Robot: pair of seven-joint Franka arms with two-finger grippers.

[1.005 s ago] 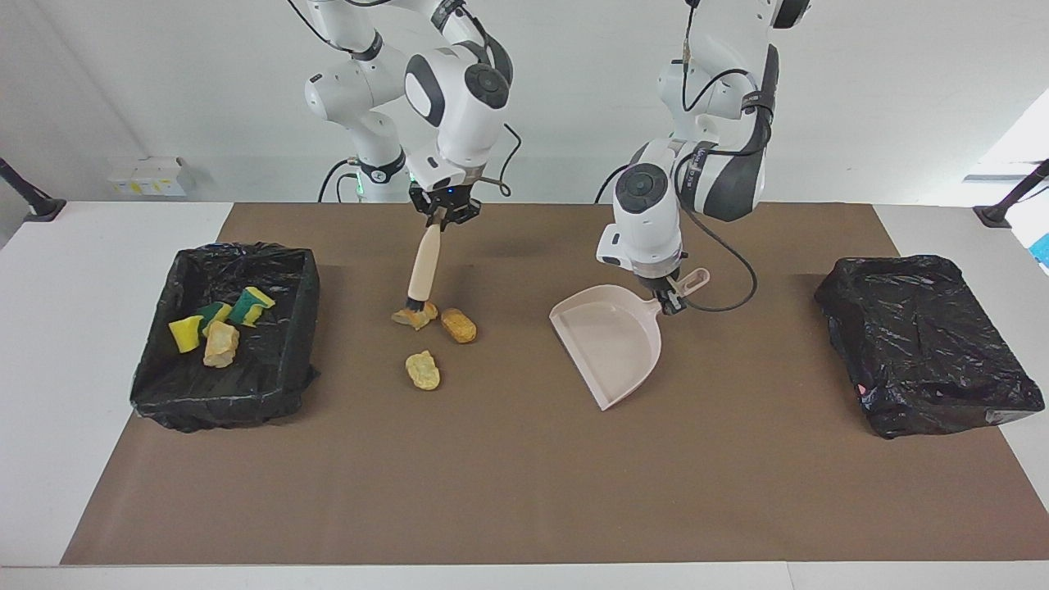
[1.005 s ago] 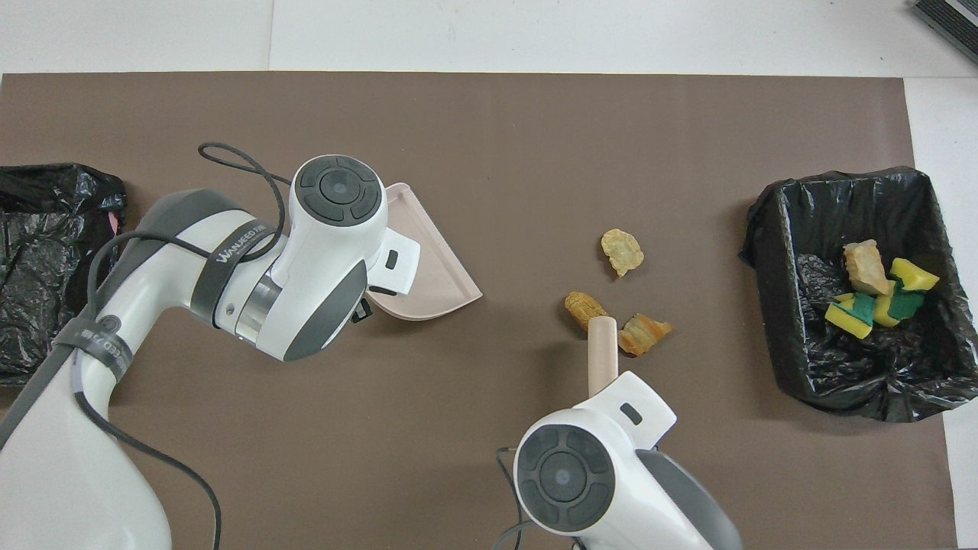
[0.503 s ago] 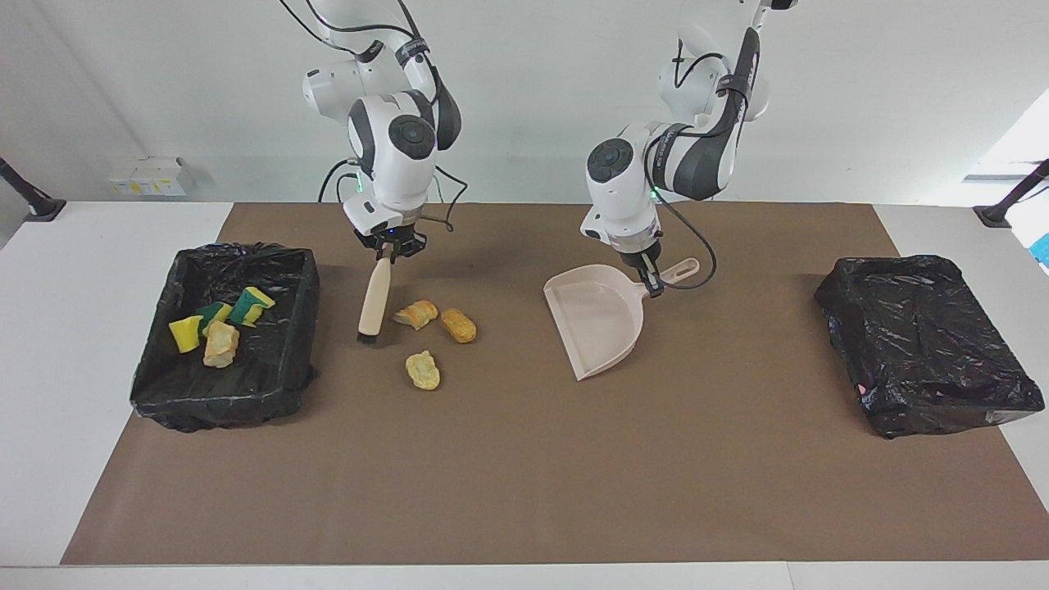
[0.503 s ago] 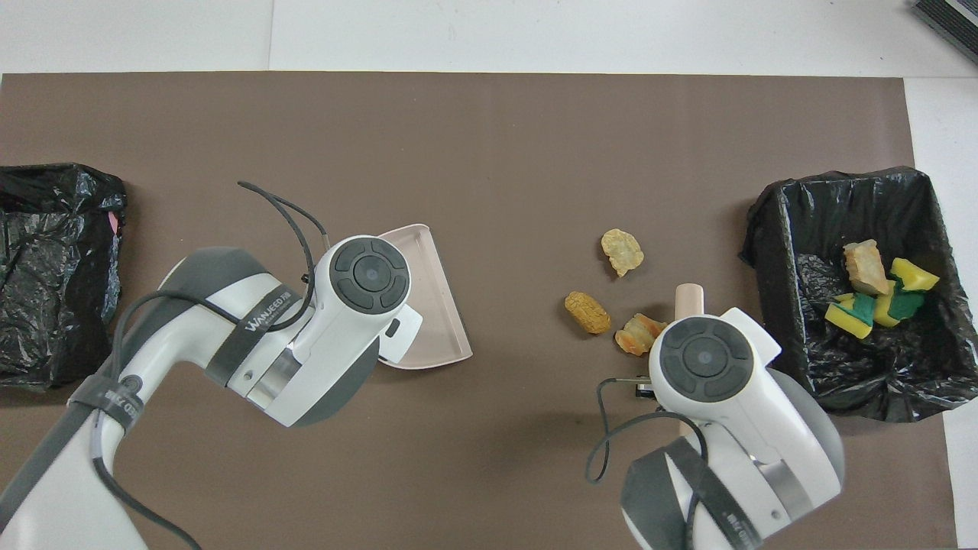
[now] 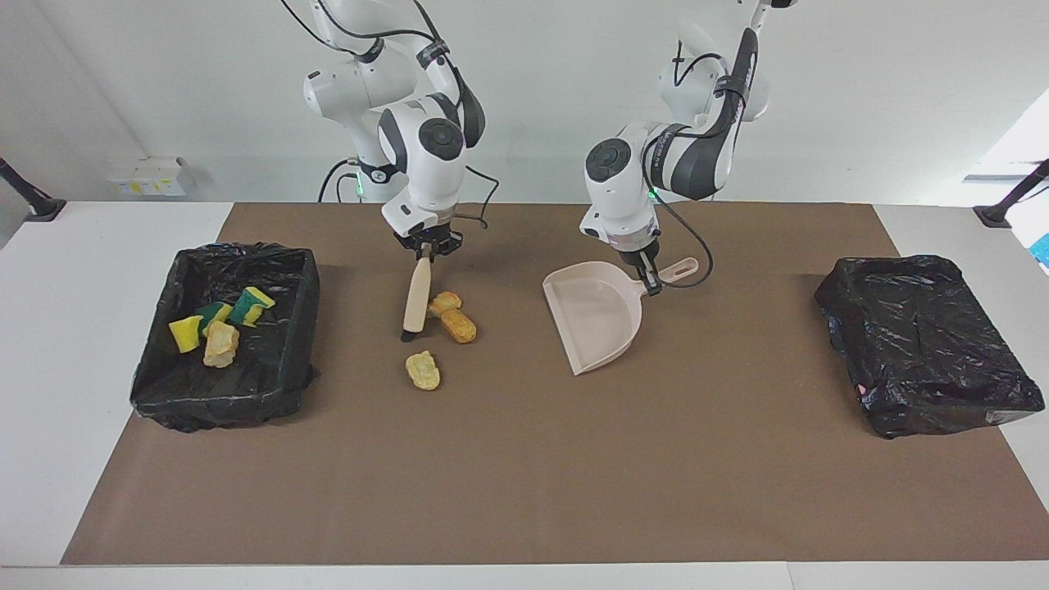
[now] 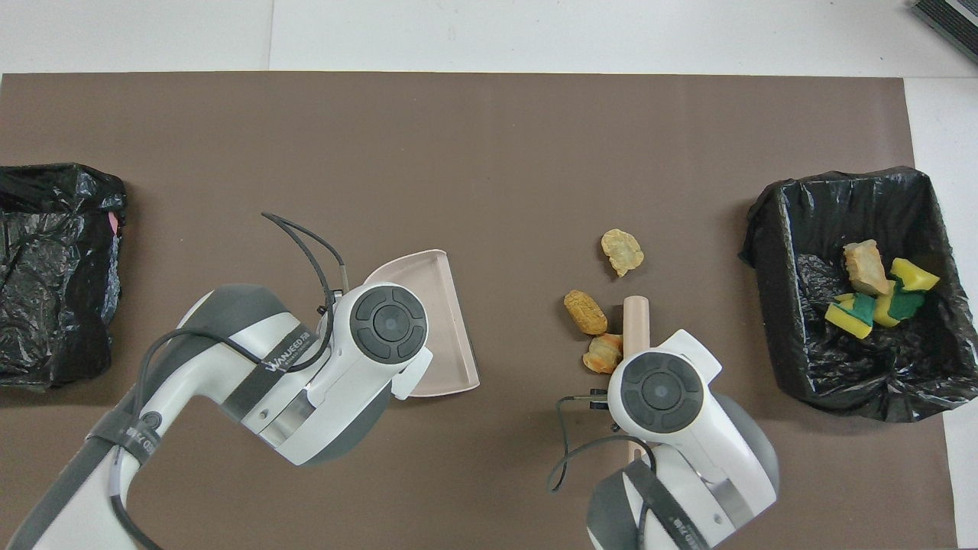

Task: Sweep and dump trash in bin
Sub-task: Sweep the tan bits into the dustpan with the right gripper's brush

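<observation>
Right gripper (image 5: 425, 251): clamped on the beige wooden-handled brush (image 5: 417, 297), bristles down beside three tan bread-like scraps (image 5: 453, 318).
Left gripper (image 5: 647, 279): pinching the pale pink plastic dustpan (image 5: 592, 322) by its handle.
Bin: black-lined bin (image 5: 288, 360) at the right arm's end holds one tan scrap and several yellow-and-green sponge pieces.
Risk: the dustpan sits well apart from the scraps, so a stroke may scatter them short of it.
</observation>
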